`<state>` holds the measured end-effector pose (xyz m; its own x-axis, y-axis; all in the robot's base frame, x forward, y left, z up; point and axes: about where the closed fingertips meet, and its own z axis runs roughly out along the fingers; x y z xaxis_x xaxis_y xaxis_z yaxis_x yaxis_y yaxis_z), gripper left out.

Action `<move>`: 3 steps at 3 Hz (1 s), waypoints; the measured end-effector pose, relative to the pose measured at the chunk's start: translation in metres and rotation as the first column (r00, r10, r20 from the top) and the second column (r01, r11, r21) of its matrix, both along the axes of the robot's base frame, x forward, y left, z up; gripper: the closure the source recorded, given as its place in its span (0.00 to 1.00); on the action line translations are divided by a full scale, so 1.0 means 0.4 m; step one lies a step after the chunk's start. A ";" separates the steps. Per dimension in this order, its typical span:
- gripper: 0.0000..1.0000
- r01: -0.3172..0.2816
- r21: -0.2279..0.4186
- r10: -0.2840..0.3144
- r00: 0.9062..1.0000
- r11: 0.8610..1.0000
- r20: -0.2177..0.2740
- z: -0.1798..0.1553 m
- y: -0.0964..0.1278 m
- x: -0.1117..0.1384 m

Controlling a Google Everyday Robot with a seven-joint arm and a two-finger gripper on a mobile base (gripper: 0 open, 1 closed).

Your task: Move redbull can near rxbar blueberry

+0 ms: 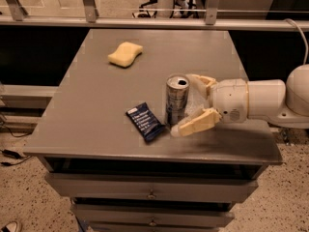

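Right now the redbull can stands upright on the grey bench, toward the front and right of the middle, its silver top and pull-tab opening facing up. Just to its left lies the rxbar blueberry, flat on the bench and angled, with its lower right corner close to the foot of the can; whether the two touch cannot be told.

The gripper reaches in from the right edge on a thick white arm. Its cream fingers are spread wide and released, one on either side of the can. The nearer one slants down across the front of the can's base, its tip almost at the wrapper. The farther one curves behind the can's upper right side. The can sits between them without being clamped.

A pale yellow sponge rests well apart, toward the back left of the bench. Below the top, drawer fronts with small knobs show.
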<state>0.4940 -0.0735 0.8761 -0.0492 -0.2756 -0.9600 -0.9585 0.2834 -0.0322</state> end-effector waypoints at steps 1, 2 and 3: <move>0.00 0.054 0.038 -0.055 0.998 0.998 0.030 0.044 -0.087 0.037; 0.00 0.125 0.066 -0.131 0.987 0.990 0.093 0.119 -0.195 0.083; 0.00 0.146 0.077 -0.155 0.981 0.986 0.119 0.153 -0.227 0.100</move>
